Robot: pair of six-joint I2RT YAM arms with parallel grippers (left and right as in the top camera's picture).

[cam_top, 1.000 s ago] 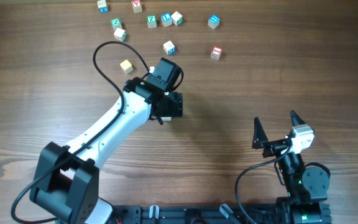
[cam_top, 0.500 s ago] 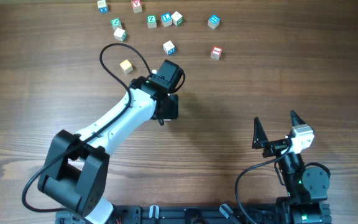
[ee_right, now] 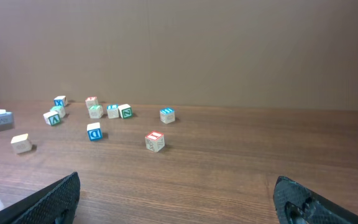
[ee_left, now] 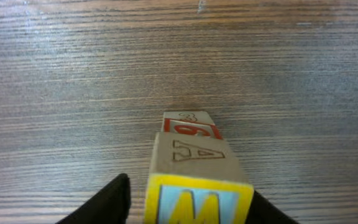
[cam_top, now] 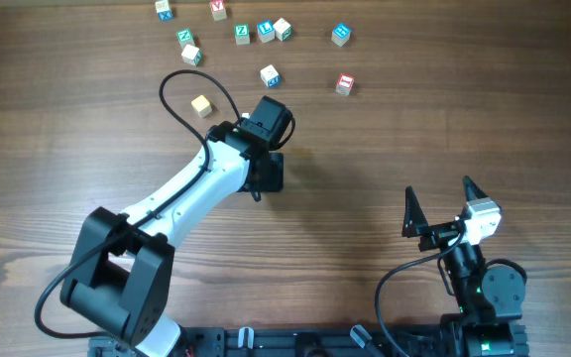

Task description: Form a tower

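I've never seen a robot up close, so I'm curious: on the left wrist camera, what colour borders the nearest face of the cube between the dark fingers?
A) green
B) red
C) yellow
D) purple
C: the nearest cube, flanked by the left gripper, has a yellow border around a blue panel; the red-faced cube sits beyond it.

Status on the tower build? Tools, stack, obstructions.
Left tool straddling yellow-faced cube, grip unconfirmed; right tool open, off to the side. Tower: yellow-faced cube atop red-faced cube. Loose cubes lie apart, beyond the stack.
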